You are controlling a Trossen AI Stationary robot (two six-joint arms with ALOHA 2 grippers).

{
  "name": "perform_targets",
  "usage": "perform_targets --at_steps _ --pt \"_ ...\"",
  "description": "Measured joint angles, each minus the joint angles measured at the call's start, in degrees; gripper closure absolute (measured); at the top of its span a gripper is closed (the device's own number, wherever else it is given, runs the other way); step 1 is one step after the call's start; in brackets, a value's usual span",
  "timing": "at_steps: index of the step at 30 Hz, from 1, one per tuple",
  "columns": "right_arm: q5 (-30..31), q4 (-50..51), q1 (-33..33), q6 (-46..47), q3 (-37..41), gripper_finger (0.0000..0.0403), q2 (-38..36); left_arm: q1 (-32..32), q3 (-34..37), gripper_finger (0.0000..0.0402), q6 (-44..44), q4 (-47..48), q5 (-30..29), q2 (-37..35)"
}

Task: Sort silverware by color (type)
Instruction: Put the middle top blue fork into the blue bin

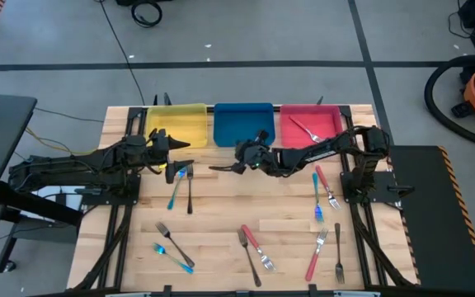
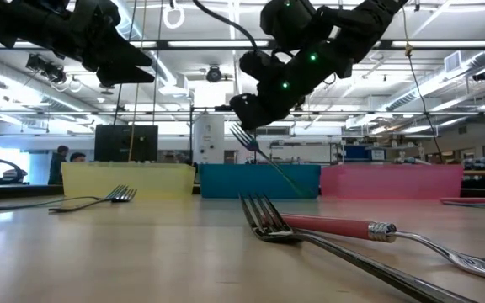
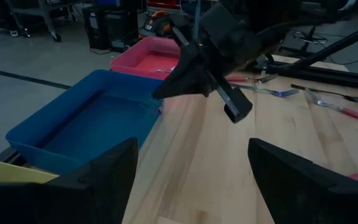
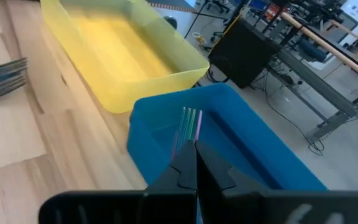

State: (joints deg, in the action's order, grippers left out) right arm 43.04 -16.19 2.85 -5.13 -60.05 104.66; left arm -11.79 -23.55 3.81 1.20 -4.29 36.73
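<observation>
High view: yellow bin (image 1: 176,124), blue bin (image 1: 243,123) and pink bin (image 1: 312,126) line the 12 o'clock edge of the surface (image 1: 221,206); one fork (image 1: 306,129) lies in the pink bin. Other forks lie scattered toward 6 o'clock. Right pincer (image 1: 239,165), pressed together on a held fork (image 1: 221,168), sits just at 6 o'clock of the blue bin. Left pincer (image 1: 178,157), spread, is at 9 o'clock of it.

Low view: the held fork's tines (image 2: 242,135) hang above the blue bin.

Right wrist view: tines point over the blue bin.
</observation>
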Motion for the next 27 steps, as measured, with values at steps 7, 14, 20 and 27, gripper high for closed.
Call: perform_targets --at_steps 7,14,20,27 --pt "0.52 -0.17 1.14 -0.08 0.00 0.0403 -2.82 0.00 0.00 0.0095 -0.02 -0.01 0.00 0.00" --pt "0.18 -2.71 4.46 -2.59 0.00 0.0403 -5.58 0.00 0.00 0.0095 0.00 -0.02 0.00 0.00" --pt "-2.98 -0.81 5.37 -2.58 0.00 0.0401 -6.30 0.01 0.00 0.0095 -0.03 -0.03 0.00 0.00" --pt "-6.37 -4.66 4.13 -2.52 0.00 0.0385 -6.23 0.00 0.00 0.0095 -0.02 0.01 0.00 0.00"
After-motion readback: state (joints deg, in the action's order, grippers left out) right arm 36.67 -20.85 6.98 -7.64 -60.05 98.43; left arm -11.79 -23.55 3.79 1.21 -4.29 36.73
